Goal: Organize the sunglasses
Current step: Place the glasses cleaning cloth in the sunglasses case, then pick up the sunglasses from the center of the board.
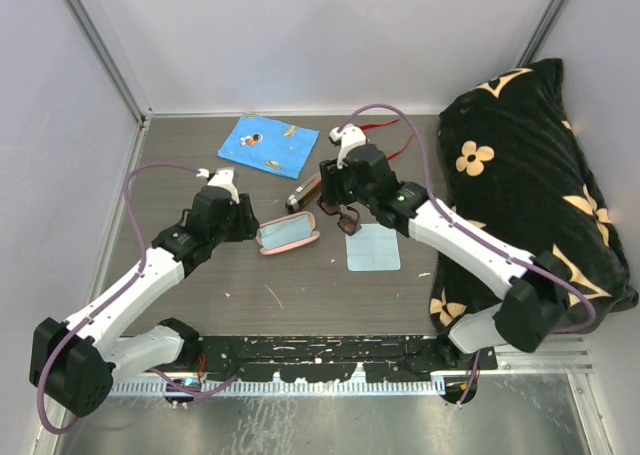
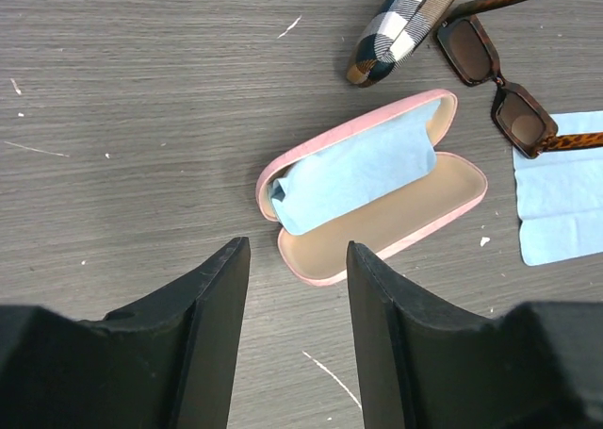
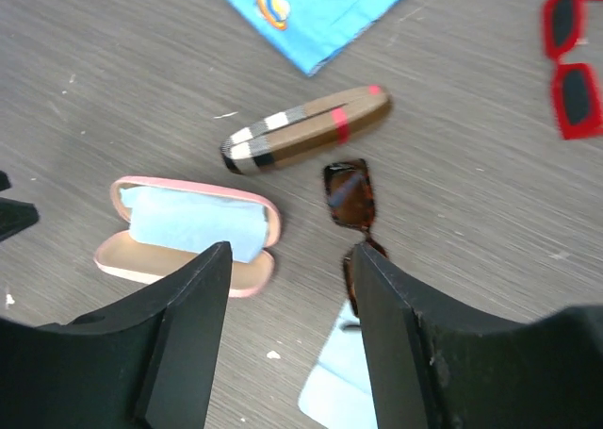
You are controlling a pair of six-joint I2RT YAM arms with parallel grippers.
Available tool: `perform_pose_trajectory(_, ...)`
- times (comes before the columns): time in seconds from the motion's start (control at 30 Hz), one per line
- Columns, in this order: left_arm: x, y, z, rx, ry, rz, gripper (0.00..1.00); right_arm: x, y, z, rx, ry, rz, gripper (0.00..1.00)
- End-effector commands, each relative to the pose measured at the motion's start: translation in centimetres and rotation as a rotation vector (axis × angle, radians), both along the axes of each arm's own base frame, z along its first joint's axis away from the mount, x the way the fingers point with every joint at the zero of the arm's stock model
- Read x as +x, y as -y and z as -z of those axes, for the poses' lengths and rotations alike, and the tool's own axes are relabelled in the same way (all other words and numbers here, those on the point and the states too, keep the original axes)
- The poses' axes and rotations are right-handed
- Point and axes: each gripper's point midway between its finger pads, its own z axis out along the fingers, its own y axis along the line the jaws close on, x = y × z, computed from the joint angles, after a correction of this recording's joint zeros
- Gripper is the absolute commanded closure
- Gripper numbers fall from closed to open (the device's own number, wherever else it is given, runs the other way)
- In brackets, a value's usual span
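Lying on the grey wood-grain table [image 1: 330, 295], pale walls on three sides: brown sunglasses [image 2: 497, 80] beside open pink case [image 2: 377, 189]; red sunglasses [image 3: 570, 66] nearer back wall. Left gripper [image 2: 297, 255] and right gripper [image 3: 287, 255]: jaws spread, empty.

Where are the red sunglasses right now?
The red sunglasses lie at the top right of the right wrist view, on the table right of the striped case, apart from the brown sunglasses.

The grey wood-grain table [image 1: 200, 185] carries an open pink case [image 1: 288, 235], a checked slim case [image 1: 303, 192], brown sunglasses [image 2: 495, 85] overlapping a pale blue cloth [image 1: 373, 247], red sunglasses [image 3: 570, 61], a printed blue cloth [image 1: 267, 145] and a black flowered cushion [image 1: 530, 175] at the right.
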Motion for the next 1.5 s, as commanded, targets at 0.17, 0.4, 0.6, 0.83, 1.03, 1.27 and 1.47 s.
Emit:
perform_pose_trajectory(0.17, -0.9, 0.5, -1.2, -0.074, 0.002, 0.011, 0.52, -3.1, 6.9, 0.5, -0.092, 0.067, 0.114, 0.34)
perform_pose_trajectory(0.4, -1.3, 0.7, -0.9, -0.085, -0.017, 0.022, 0.52, -4.8, 8.2, 4.1, 0.021, 0.035, 0.093, 0.27)
perform_pose_trajectory(0.6, -1.6, 0.9, -1.1, -0.102, -0.019, 0.028, 0.52, -3.1, 8.1, 7.0, 0.122, 0.071, 0.072, 0.26)
perform_pose_trajectory(0.83, -2.1, 0.6, -1.5, -0.102, -0.016, 0.029, 0.52, -0.5, 7.2, 8.0, 0.163, 0.164, 0.033, 0.27)
perform_pose_trajectory(1.03, -2.3, 0.4, -1.5, -0.097, -0.015, 0.025, 0.52, 1.0, 6.5, 9.5, 0.151, 0.181, -0.003, 0.34)
perform_pose_trajectory(1.27, -2.3, 0.4, -1.5, -0.095, -0.017, 0.027, 0.51, 1.8, 5.9, 11.0, 0.101, 0.168, -0.047, 0.44)
perform_pose_trajectory(1.47, -2.4, 0.2, -1.6, -0.090, -0.014, 0.026, 0.51, 1.8, 6.1, 11.1, 0.059, 0.177, -0.062, 0.62)
